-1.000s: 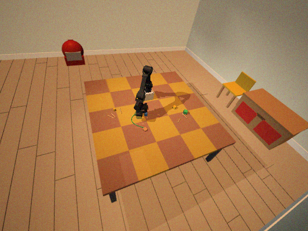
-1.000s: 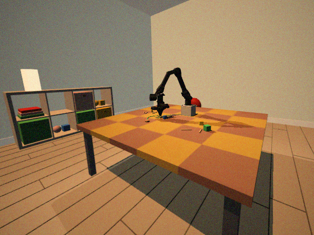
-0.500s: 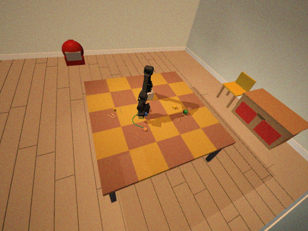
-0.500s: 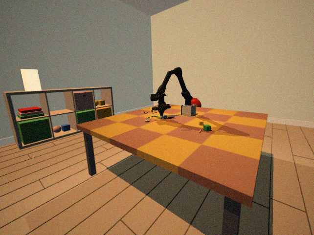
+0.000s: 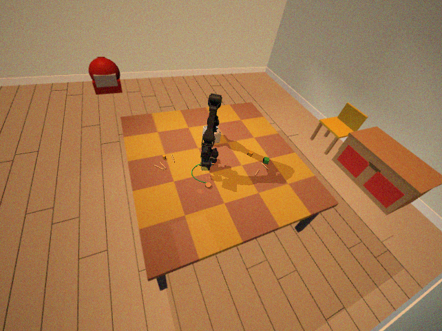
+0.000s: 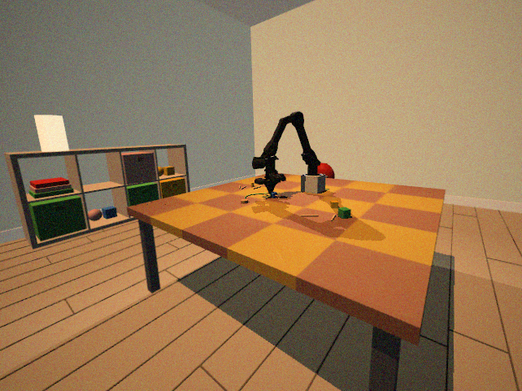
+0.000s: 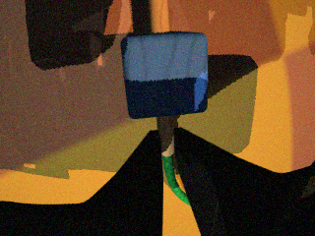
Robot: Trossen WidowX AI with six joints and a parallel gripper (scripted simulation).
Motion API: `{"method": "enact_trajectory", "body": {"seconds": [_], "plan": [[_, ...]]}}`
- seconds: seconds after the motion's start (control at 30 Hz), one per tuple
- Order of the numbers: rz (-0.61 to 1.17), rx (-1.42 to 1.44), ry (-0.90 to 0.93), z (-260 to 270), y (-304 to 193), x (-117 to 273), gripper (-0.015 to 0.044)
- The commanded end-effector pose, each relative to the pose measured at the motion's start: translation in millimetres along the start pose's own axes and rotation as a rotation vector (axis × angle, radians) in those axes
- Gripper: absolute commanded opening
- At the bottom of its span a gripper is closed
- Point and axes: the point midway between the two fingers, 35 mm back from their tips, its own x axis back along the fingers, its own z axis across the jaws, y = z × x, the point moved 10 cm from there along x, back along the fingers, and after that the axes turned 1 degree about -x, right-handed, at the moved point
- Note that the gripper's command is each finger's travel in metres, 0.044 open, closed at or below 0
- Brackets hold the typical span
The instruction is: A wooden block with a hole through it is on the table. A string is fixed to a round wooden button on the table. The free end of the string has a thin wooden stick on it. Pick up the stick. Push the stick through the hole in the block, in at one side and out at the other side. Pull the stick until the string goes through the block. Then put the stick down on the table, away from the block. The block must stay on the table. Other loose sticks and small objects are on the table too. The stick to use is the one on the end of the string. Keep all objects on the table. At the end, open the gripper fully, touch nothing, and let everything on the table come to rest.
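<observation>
The blue block sits on the table just ahead of my fingertips in the wrist view. It also shows small beside the fingers in the exterior view; the arm hides it in the top view. My gripper is shut on the string's stick near its string end. The stick shows on both sides of the block, in line, apparently through it; the hole itself is hidden. The green string curves from the stick's near end to the round button.
Loose sticks and a small orange cube lie left of the arm in the top view. On the right are a green cube, another orange piece and loose sticks.
</observation>
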Motion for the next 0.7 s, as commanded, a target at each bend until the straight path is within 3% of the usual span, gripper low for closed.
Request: {"method": "enact_trajectory", "body": {"seconds": [0.0,0.07,0.23,0.37,0.53,0.67], "plan": [[0.003,-0.002,0.002,0.8,5.9,-0.3,0.0],[0.003,-0.002,0.002,0.7,6.9,-0.2,0.0],[0.0,0.001,0.001,0.1,4.3,0.0,0.0124],[0.0,0.001,0.001,-1.3,4.1,9.9,0.0124],[0.0,0.0,0.001,-0.7,3.9,77.6,0.0124],[0.0,-0.001,0.001,-0.4,4.0,80.3,0.0124]]}}
